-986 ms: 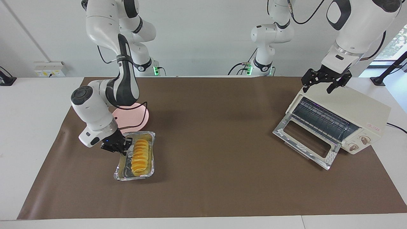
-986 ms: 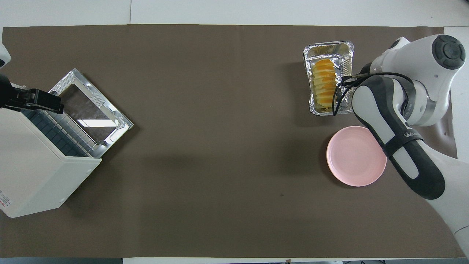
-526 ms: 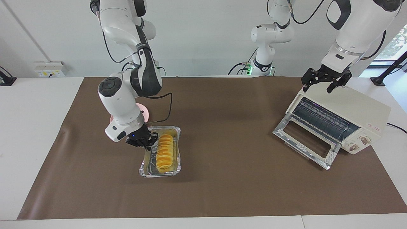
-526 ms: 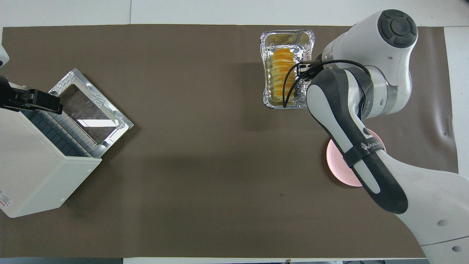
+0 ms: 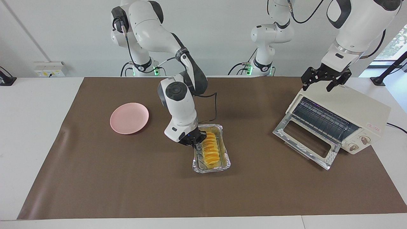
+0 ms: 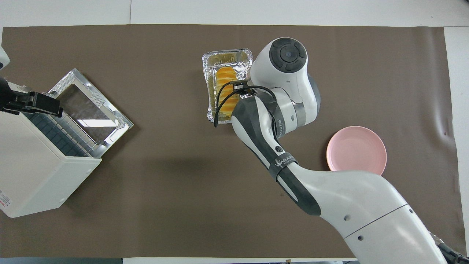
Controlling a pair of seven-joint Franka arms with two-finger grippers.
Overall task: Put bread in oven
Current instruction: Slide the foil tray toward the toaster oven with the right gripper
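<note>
One camera sits high across the worktop (image 5: 203,197) and faces the robots, whose bases stand along its top edge. The other looks steeply down from above the robots' end. Both share the brown mat (image 6: 176,205), seen half a turn apart.

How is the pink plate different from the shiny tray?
The pink plate is round, smooth and bare; the foil tray is oblong, crinkled silver and holds the bread. The plate lies untouched on the mat, while the right gripper is shut on the tray's rim. Both are shallow dishes.
</note>
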